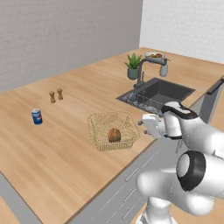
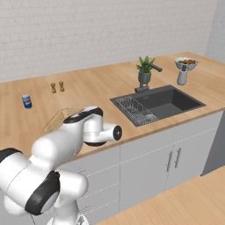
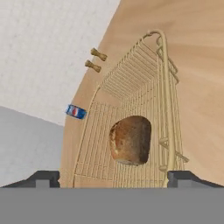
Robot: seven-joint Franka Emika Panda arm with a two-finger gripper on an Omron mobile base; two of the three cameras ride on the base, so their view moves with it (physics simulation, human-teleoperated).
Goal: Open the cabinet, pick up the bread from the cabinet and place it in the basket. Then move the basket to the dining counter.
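Note:
The tan mesh basket (image 1: 113, 130) stands on the dining counter (image 1: 65, 148), left of the sink. The brown bread (image 1: 114, 134) lies inside it, on the side nearest the arm. My gripper (image 1: 145, 125) hovers just right of the basket's rim. In the hand view the bread (image 3: 131, 139) rests on the basket floor (image 3: 131, 83), and my gripper (image 3: 113, 178) is open, its two dark fingertips (image 3: 43, 177) far apart with the basket's near edge between them, gripping nothing. In the right base view my arm covers most of the basket (image 2: 59, 117). The cabinet is in view.
An inset dark sink (image 1: 159, 92) with a grey faucet (image 1: 148, 65) lies to the right, a potted plant (image 1: 133, 65) and a bowl (image 1: 155, 56) behind it. A blue can (image 1: 37, 116) and two small shakers (image 1: 56, 95) stand left of the basket. Grey drawers (image 1: 127, 192) run below the counter edge.

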